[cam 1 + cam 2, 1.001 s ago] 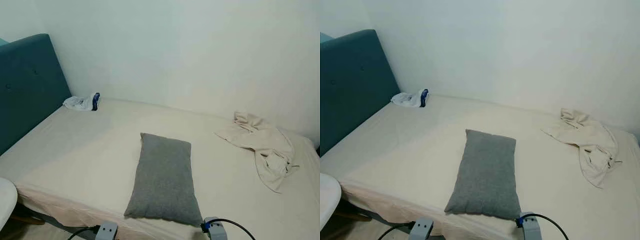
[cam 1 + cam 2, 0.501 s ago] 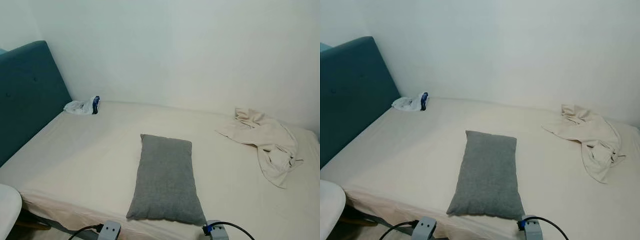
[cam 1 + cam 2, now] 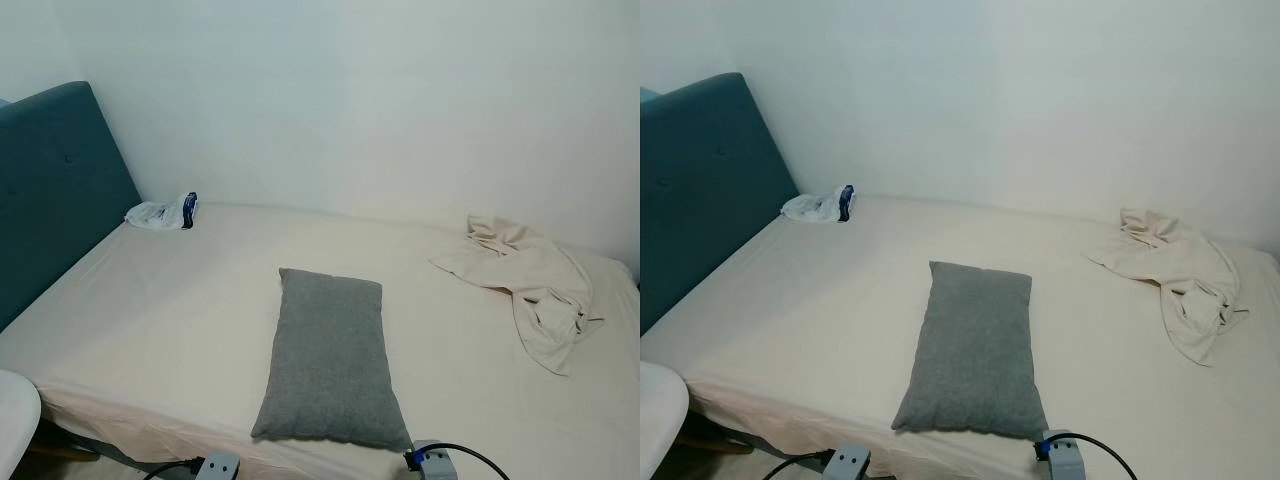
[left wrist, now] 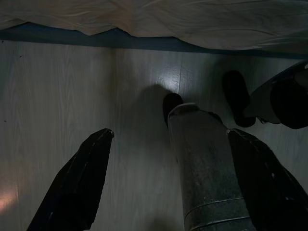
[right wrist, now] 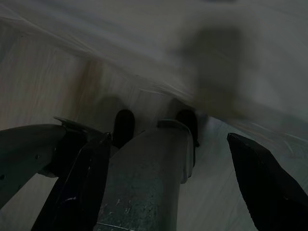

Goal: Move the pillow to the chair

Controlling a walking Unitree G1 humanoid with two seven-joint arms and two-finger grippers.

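A grey rectangular pillow (image 3: 328, 358) lies flat on the beige bed (image 3: 170, 300), near its front edge and lengthwise away from me. A white chair's rounded edge (image 3: 14, 420) shows at the lower left, beside the bed. Both arms are held low in front of me. In the left wrist view my left gripper (image 4: 166, 185) is open over the wooden floor, its black fingers (image 4: 79, 183) spread wide. The right wrist view shows my right gripper (image 5: 168, 185) open too, fingers (image 5: 262, 183) apart above the floor, with my own leg between them.
A crumpled beige cloth (image 3: 530, 290) lies at the bed's far right. A small white and blue bundle (image 3: 163, 211) sits in the far left corner by the teal headboard (image 3: 50, 190). A white wall stands behind the bed. The bed's front edge is close before me.
The whole picture has shifted slightly: the camera rolled a little to the right and steadied. The pillow, cloth and bundle lie where they were.
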